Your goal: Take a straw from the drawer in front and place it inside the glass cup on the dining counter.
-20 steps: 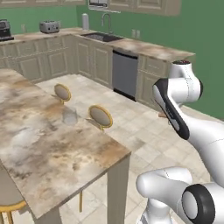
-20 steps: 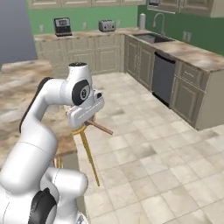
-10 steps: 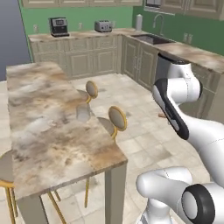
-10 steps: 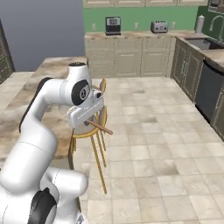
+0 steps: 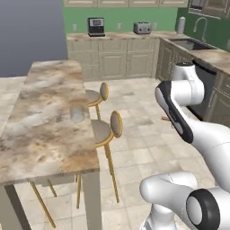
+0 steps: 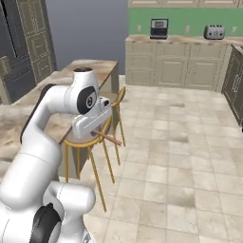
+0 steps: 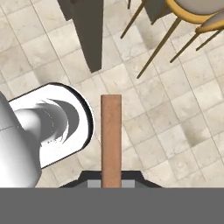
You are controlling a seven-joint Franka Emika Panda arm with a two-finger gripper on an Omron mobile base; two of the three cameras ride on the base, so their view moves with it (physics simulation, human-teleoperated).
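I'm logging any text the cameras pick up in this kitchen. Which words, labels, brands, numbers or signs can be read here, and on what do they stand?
None can be read.
The coffee machine and the toaster on the back worktop show no legible marking; both are too small to tell.
The straw is plain.

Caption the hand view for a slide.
Straw clamped in the shut jaws, pointing out over the tiled floor, stool legs at the top.
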